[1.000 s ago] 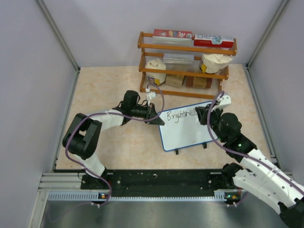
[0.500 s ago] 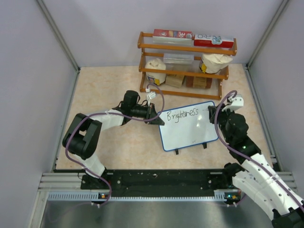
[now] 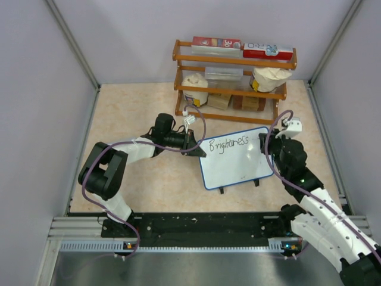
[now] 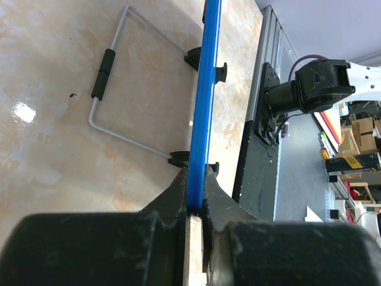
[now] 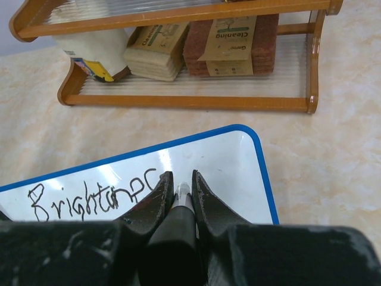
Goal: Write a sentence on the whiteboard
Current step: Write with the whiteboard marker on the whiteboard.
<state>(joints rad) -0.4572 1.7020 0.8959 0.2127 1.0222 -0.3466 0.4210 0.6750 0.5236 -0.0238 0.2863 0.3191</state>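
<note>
Whiteboard (image 3: 238,170), mid-table, long axis left-right: left gripper (image 4: 195,199) clamped on its left rim, right gripper (image 5: 180,179) closed around marker (image 5: 175,223) at the sentence (image 3: 228,143) end, blank surface nearer-left.

White links (image 3: 136,149), black joints (image 3: 104,173), purple cables (image 3: 205,128)

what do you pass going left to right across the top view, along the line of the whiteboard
left arm's elbow → left gripper, clamped on the board's left edge → whiteboard, lettering along its top → right gripper at the board's right end
</note>
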